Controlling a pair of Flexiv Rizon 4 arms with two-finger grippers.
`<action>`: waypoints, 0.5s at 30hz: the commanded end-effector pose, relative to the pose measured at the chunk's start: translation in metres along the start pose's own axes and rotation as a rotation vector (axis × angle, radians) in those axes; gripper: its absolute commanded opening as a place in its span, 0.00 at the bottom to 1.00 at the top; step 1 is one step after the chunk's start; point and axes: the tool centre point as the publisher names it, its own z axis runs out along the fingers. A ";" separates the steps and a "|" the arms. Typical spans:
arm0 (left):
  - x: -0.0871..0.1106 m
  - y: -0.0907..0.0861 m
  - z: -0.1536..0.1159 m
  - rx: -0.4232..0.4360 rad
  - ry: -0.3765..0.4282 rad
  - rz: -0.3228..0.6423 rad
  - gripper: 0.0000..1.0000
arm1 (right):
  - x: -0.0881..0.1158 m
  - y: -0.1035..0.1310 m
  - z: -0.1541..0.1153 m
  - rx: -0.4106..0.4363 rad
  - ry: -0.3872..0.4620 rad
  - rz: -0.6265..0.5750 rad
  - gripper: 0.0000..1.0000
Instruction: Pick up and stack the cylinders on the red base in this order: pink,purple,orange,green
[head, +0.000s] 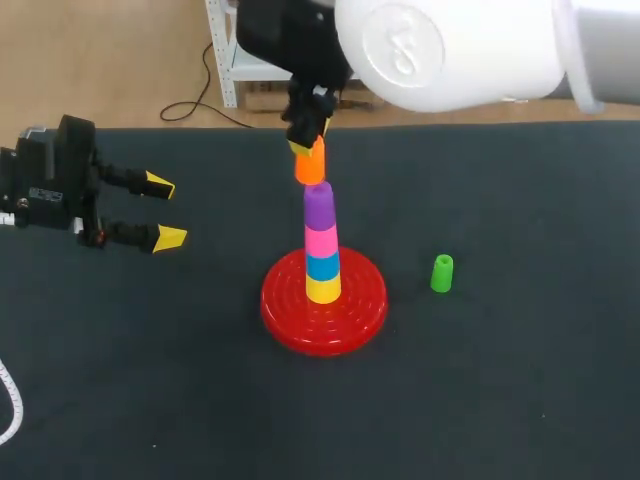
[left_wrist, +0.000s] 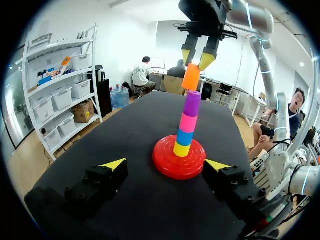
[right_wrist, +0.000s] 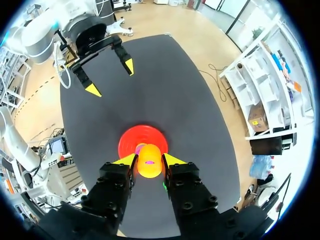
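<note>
One green cylinder (head: 441, 273), plain only from overhead.

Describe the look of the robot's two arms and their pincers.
The left arm and right arm are smooth white rounded tubes; the right bears an embossed round emblem. The left pincer and right pincer are black blocky bodies, each with two black fingers ending in yellow wedge tips.

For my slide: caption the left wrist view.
Right jaws hold an orange cylinder over the purple-topped stack on the red base.
</note>
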 end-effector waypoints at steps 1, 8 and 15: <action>0.001 0.000 0.000 -0.001 -0.005 0.002 1.00 | 0.003 0.001 0.001 0.002 0.003 -0.003 0.00; 0.001 0.000 0.000 -0.001 -0.005 0.002 1.00 | 0.004 0.004 0.004 -0.005 0.012 -0.010 0.00; 0.001 0.000 0.000 -0.001 -0.005 0.002 1.00 | 0.004 0.007 0.008 -0.011 0.017 -0.015 0.00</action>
